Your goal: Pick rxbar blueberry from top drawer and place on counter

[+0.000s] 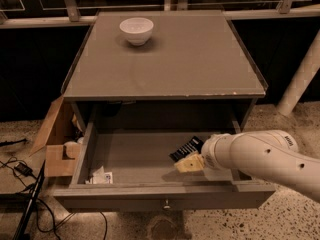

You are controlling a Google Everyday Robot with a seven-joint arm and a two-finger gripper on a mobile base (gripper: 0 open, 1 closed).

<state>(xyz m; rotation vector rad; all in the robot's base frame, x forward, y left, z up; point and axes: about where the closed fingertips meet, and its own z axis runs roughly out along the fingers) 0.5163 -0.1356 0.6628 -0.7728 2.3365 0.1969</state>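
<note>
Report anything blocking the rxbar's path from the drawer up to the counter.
Nothing visible blocks it. The rxbar lies right of centre in the open drawer, with the pincer beside it. The bowl sits far back on the counter.

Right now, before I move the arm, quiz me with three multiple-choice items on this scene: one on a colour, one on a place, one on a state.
1. What colour is the bowl on the counter?
A) white
B) red
C) blue

2. Where is the dark snack bar?
A) on the counter
B) in the bowl
C) in the drawer, right side

3. The drawer is:
A) shut
B) pulled open
C) lifted out

Answers:
1 A, the bowl is plain white.
2 C, the bar lies on the drawer floor, with the gripper down in the drawer by it.
3 B, the drawer floor shows in front of the counter's edge.
</note>
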